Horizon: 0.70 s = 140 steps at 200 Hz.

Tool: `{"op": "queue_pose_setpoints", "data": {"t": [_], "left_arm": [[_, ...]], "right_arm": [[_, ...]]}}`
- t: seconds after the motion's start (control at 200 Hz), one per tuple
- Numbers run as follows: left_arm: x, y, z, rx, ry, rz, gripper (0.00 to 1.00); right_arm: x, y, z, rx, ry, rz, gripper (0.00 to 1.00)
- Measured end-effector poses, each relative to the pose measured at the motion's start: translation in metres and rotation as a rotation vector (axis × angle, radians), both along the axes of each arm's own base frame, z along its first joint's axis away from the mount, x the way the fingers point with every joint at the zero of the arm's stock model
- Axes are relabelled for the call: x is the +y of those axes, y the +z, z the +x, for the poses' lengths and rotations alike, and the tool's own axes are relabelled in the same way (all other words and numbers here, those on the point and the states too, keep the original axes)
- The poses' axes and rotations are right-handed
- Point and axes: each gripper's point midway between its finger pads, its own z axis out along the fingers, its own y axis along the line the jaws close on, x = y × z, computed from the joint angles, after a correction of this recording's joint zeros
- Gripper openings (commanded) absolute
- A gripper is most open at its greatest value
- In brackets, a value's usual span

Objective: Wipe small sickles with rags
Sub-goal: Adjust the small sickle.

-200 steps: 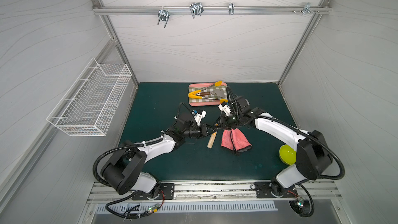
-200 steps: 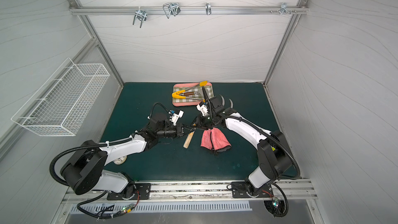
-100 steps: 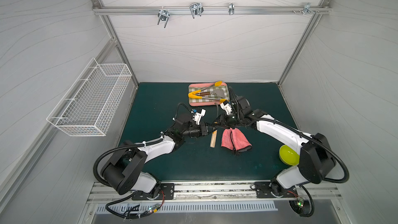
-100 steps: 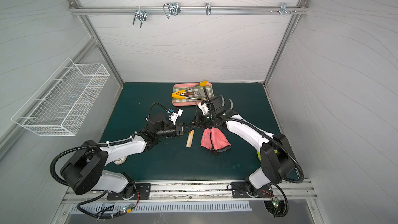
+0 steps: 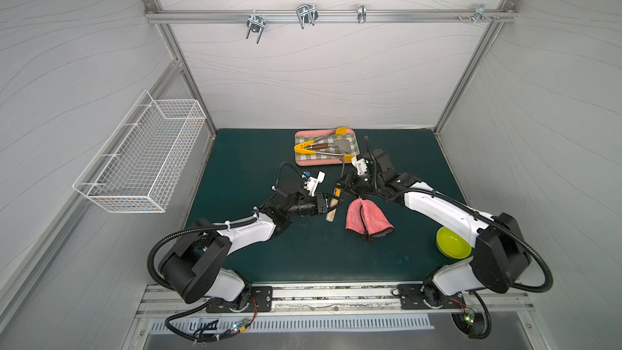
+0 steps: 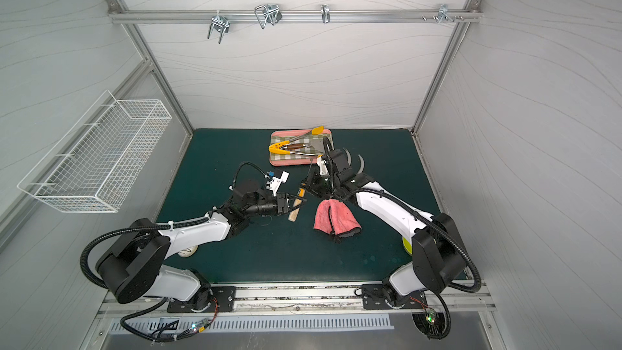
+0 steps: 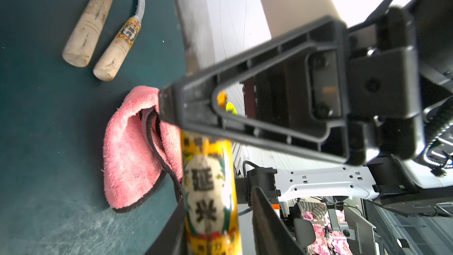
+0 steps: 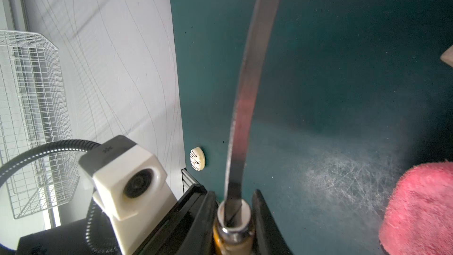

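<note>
In both top views a dark green mat (image 5: 252,170) covers the floor of a box with white walls. A silver rail (image 5: 319,16) with hooks runs across the back wall. A white wire basket (image 5: 141,163) hangs on a side wall. The two arms meet in the middle at one sickle (image 5: 331,213). The pink rag (image 5: 365,218) lies on the mat just beside it. A pink-rimmed tray (image 5: 319,164) sits near the back wall, and a yellow-green bowl (image 5: 452,244) sits by the right arm.

The left wrist view shows the left gripper (image 7: 215,199) around the sickle's labelled handle. Its fingers are a little apart, with a gap on one side. Past the rag, two more sickles (image 7: 115,50) lie side by side on the mat.

The right wrist view shows the right gripper (image 8: 234,207) squeezed tight on the sickle, where the grey blade meets the handle. The mat has pale scratches here, and the basket shows against the white wall.
</note>
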Motion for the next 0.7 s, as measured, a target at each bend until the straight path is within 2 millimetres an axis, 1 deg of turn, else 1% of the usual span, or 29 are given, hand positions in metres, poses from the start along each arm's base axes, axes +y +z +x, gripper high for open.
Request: {"op": "queue_pose_setpoints", "data": {"t": [0.255, 0.445, 0.56, 0.61, 0.64, 0.67, 0.7], "left_arm": [[-0.007, -0.002, -0.008, 0.003, -0.039, -0.005, 0.43], [-0.011, 0.000, -0.006, 0.000, -0.048, -0.009, 0.43], [-0.013, 0.002, -0.004, -0.003, -0.048, -0.013, 0.42], [-0.014, 0.002, -0.004, -0.004, -0.049, -0.014, 0.39], [-0.014, 0.003, -0.003, -0.004, -0.049, -0.015, 0.36], [-0.015, 0.003, -0.003, -0.004, -0.049, -0.015, 0.29], [-0.015, 0.002, -0.002, 0.003, -0.048, -0.015, 0.19]], "right_arm": [[-0.003, 0.008, 0.005, -0.037, -0.027, 0.001, 0.02], [-0.010, 0.016, 0.002, -0.066, -0.048, 0.005, 0.02], [-0.009, 0.018, 0.000, -0.074, -0.047, 0.005, 0.02], [-0.009, 0.017, -0.002, -0.074, -0.045, 0.002, 0.02], [-0.009, 0.016, -0.002, -0.074, -0.045, -0.001, 0.02], [-0.008, 0.014, -0.004, -0.072, -0.043, -0.005, 0.02], [-0.008, 0.013, -0.005, -0.070, -0.042, -0.007, 0.02]]}}
